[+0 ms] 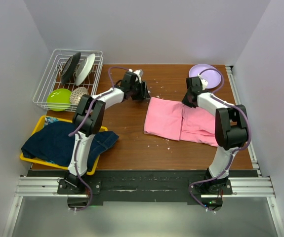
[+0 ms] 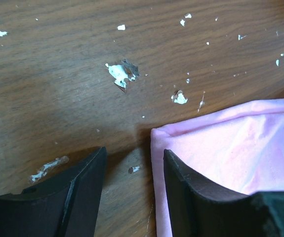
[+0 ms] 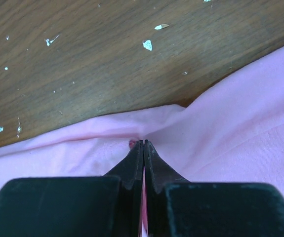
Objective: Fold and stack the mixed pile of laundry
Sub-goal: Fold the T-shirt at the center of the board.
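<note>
The pink T-shirt (image 1: 179, 120) lies partly folded on the wooden table, right of centre. My left gripper (image 1: 144, 92) is open at the shirt's far left corner; in the left wrist view (image 2: 133, 163) one finger stands on bare wood and the other over the pink edge (image 2: 221, 148). My right gripper (image 1: 187, 101) is shut on a pinch of the pink T-shirt's far edge (image 3: 221, 143), its tips (image 3: 143, 144) pressed together on the cloth. The dark blue denim jacket (image 1: 65, 142) lies over the yellow tray (image 1: 38, 126) at the near left, with a bit of turquoise cloth (image 1: 50, 120) showing.
A white wire dish rack (image 1: 70, 79) with plates, a green bowl (image 1: 59, 98) and a strainer stands at the far left. A purple plate (image 1: 204, 72) sits at the far right. White flecks dot the wood (image 2: 119, 73). Grey walls close in on both sides.
</note>
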